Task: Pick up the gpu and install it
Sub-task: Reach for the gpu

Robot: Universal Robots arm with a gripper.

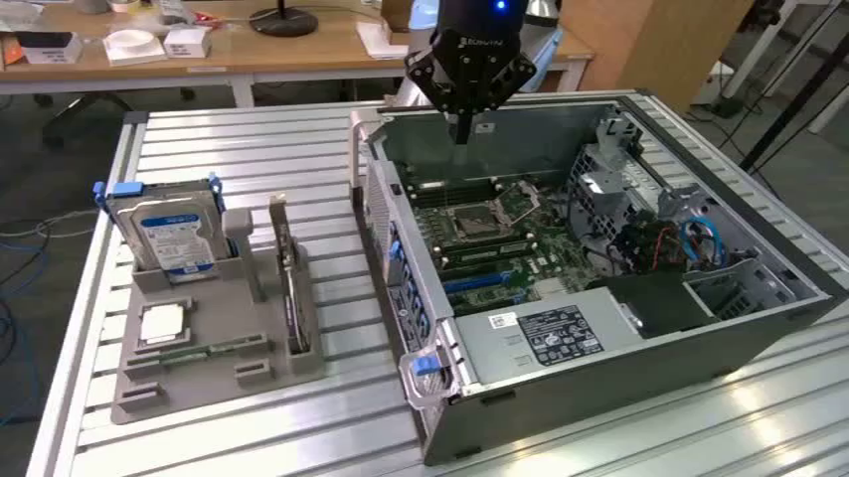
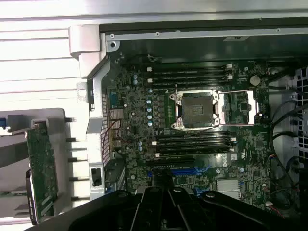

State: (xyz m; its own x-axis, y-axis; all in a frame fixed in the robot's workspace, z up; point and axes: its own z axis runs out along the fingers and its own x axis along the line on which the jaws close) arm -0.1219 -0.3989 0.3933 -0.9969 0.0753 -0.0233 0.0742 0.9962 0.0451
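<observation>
The gpu (image 1: 289, 288) stands on edge in a slot of the grey holder (image 1: 213, 383) on the exterior view's left, a thin dark card with a metal end. In the wrist view the gpu (image 2: 42, 168) shows a green board face beside the case wall. My gripper (image 1: 460, 131) hangs over the far end of the open computer case (image 1: 637, 338), well away from the card. Its fingers are shut together with nothing between them. The wrist view has the gripper (image 2: 162, 185) above the motherboard (image 2: 139, 120), near the blue expansion slot (image 2: 185, 171).
The holder also carries an upright silver hard drive with a blue label (image 1: 166, 234), a small processor chip (image 1: 162, 323) and a narrow memory stick (image 1: 199, 350). The case's side wall (image 1: 398, 268) rises between holder and motherboard. Cables and a drive cage (image 1: 663, 234) fill the case's far side.
</observation>
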